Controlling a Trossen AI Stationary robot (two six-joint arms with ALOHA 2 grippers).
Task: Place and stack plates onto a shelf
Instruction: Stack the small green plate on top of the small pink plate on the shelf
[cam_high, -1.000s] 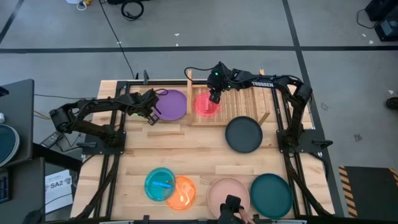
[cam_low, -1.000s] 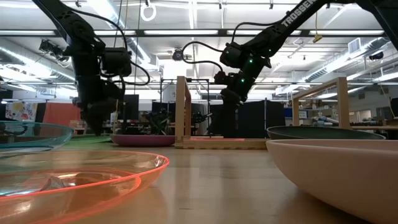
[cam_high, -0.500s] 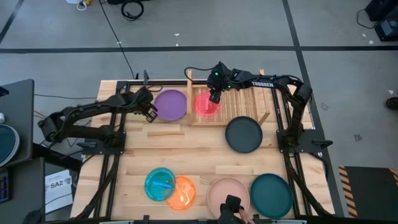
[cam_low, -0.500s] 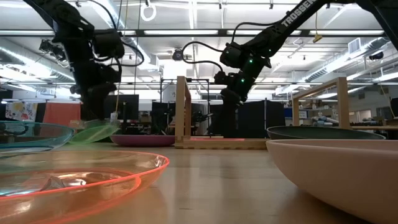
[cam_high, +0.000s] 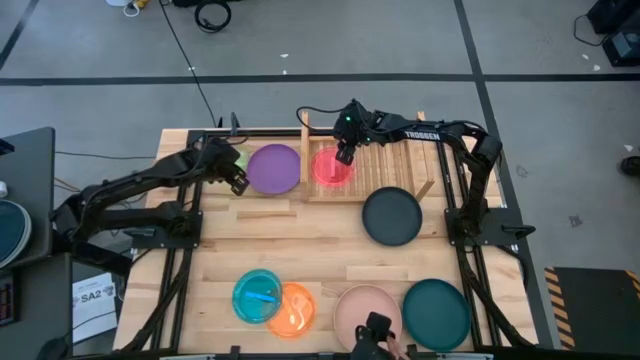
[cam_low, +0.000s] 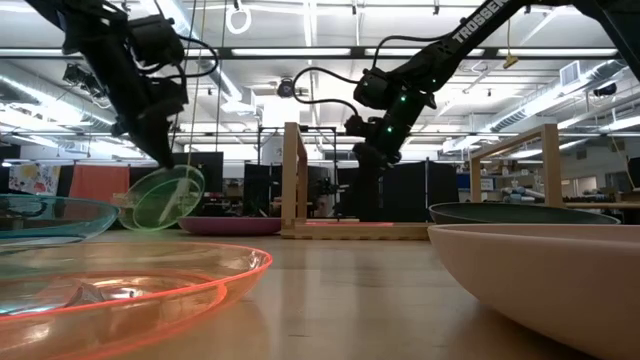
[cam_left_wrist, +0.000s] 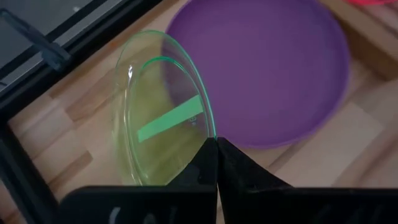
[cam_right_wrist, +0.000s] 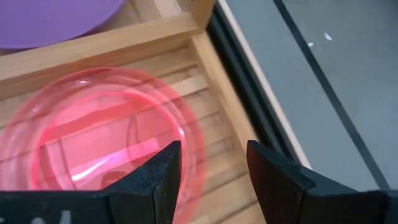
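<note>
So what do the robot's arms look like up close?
Both arms are dark, almost black, built from jointed tube sections. The right arm has white TROSSEN lettering, a small green light near its wrist and black cables looping along it. Each end effector, left and right, has two dark wedge-shaped fingers.

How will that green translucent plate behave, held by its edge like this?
The green plate looks thin, so probably light. It hangs tilted from the left gripper without visibly bending, so likely stiff. Pinched at its rim alone, the smooth plastic may swing or slip.

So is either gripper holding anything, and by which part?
The left gripper pinches the green plate by its rim, tilted; the right gripper holds nothing.
</note>
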